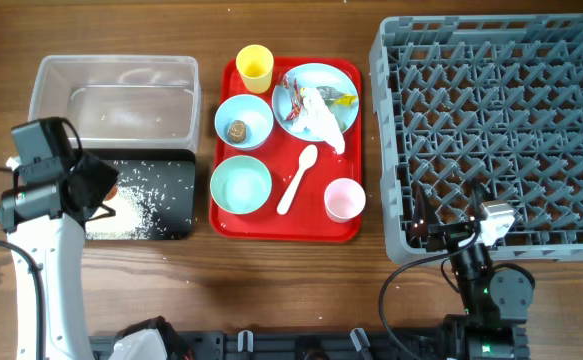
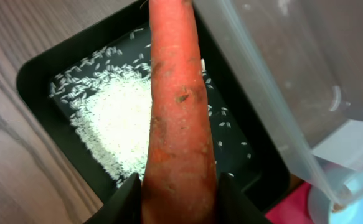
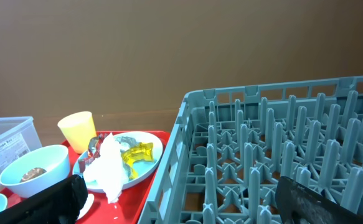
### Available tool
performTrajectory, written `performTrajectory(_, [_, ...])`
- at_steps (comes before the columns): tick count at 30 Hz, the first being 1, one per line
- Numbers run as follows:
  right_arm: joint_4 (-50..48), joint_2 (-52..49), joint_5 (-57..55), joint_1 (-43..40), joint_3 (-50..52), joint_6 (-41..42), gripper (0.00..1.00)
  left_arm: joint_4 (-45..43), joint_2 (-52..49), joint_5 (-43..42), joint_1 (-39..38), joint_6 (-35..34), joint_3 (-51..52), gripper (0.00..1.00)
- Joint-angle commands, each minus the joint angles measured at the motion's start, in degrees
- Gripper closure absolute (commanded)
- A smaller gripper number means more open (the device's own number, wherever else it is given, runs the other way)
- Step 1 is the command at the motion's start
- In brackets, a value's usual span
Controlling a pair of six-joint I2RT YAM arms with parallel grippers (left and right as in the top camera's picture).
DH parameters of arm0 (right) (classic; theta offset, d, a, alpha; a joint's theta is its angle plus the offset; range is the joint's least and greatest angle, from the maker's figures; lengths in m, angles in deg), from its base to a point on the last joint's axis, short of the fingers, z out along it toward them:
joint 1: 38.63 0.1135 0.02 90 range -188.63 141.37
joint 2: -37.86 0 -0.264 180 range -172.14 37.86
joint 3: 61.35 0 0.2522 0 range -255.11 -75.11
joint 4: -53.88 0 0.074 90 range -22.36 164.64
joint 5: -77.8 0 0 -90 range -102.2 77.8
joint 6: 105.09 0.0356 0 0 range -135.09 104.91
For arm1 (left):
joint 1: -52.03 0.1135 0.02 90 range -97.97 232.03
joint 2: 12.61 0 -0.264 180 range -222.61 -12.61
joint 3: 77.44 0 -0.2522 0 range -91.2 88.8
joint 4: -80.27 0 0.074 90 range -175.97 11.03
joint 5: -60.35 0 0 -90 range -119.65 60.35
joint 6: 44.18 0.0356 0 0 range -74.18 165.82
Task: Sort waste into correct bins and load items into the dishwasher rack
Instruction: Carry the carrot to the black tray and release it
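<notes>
Left claw (image 2: 180, 205) around tapered, scuffed carrot (image 2: 175, 93)

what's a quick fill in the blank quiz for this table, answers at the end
1. The left gripper is shut on an orange ____.
2. The loose rice lies in a tray coloured ____.
3. The white spoon lies on the red tray between the mint bowl and the ____ cup.
4. The brown lump sits in a light blue ____.
Missing words: carrot; black; pink; bowl.
</notes>
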Motion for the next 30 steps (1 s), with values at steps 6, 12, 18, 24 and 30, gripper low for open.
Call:
performTrajectory(6, [-0.3, 0.2, 0.5, 0.2, 0.1, -0.7, 0.0, -15.3, -0.5, -2.0, 1.5, -5.2, 15.2, 0.8])
performTrajectory(12, [-0.3, 0.2, 0.5, 0.2, 0.1, -0.7, 0.0, -21.2, -3.9, -2.0, 1.5, -6.4, 19.8, 0.71])
performTrajectory(18, [-0.3, 0.2, 0.5, 0.2, 0.1, -0.7, 0.0, -22.6, -1.9, -3.5, 1.5, -5.6, 18.0, 0.3])
performTrajectory(24, [-0.3, 0.2, 0.5, 0.2, 0.1, -0.7, 0.0, -20.0, 9.7, -17.4, -0.3, 3.1, 9.4, 0.31])
performTrajectory(30, [-0.3, 0.2, 0.5, 0.2, 0.1, -0.7, 0.0, -20.2, 5.3, -11.7, -20.6, 4.5, 0.4, 0.34])
